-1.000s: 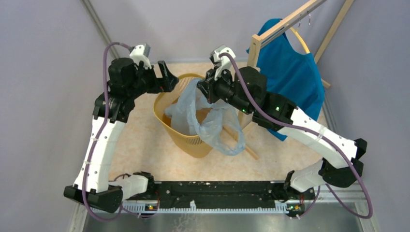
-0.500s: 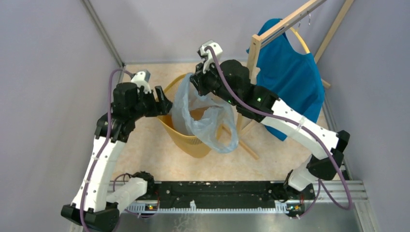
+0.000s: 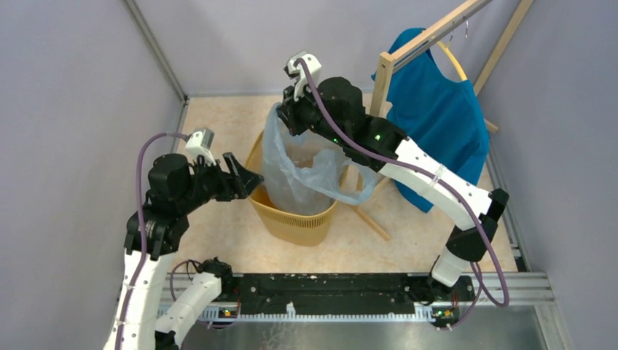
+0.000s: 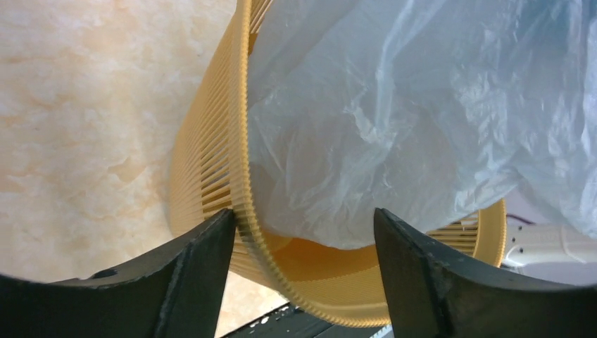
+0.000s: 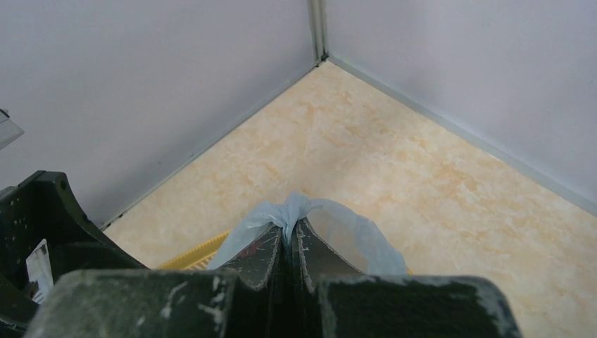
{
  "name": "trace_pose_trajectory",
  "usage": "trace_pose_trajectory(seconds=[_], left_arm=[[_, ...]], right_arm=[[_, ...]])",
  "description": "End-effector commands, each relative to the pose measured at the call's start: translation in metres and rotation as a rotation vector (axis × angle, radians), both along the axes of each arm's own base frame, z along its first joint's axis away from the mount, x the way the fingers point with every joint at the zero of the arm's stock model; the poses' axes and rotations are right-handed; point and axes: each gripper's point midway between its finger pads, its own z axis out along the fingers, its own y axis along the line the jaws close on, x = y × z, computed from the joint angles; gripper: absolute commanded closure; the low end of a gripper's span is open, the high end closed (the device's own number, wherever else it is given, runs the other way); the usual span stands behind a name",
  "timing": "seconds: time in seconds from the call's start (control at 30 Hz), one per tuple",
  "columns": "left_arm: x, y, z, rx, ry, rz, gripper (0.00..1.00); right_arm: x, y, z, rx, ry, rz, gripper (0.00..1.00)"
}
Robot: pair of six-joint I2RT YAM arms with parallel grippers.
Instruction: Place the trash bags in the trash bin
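Beige marbled floor (image 3: 218, 124), grey walls. Frame centre: trash bin (image 3: 295, 219), with trash bags (image 3: 288, 171) hanging partly inside, one loop spilling outside over the right-hand rim. Right gripper (image 5: 287, 236) clenched on the bag's bunched top, above the upper rim. Left gripper (image 4: 304, 222) jaws apart, straddling the left rim, nothing gripped. Risks: if let go now, probably slumps outside; if clamped carelessly, could pinch film or tip bin.
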Motion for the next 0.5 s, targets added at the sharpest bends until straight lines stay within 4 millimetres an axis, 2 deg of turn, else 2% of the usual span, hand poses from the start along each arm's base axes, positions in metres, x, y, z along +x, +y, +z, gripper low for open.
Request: trace_pose_trajectory(seconds=[0.0, 0.1, 0.23, 0.3, 0.37, 0.47], left_arm=[[-0.005, 0.018, 0.018, 0.074, -0.044, 0.063, 0.15], [-0.008, 0.023, 0.051, 0.096, -0.149, 0.068, 0.02], [-0.016, 0.013, 0.127, 0.050, -0.395, -0.005, 0.01], [-0.012, 0.011, 0.154, 0.025, -0.489, -0.009, 0.01], [-0.005, 0.005, 0.167, 0.003, -0.520, -0.025, 0.01], [0.005, -0.012, 0.168, -0.032, -0.519, -0.110, 0.01]], right_arm=[[-0.001, -0.001, 0.019, 0.035, -0.022, 0.036, 1.00], [-0.008, 0.004, 0.017, 0.045, -0.002, 0.075, 0.99], [-0.019, 0.013, 0.018, 0.076, 0.039, 0.139, 0.97], [-0.027, 0.018, 0.021, 0.098, 0.060, 0.185, 0.95], [-0.034, 0.020, 0.026, 0.119, 0.073, 0.220, 0.94], [-0.039, 0.022, 0.029, 0.123, 0.076, 0.249, 0.93]])
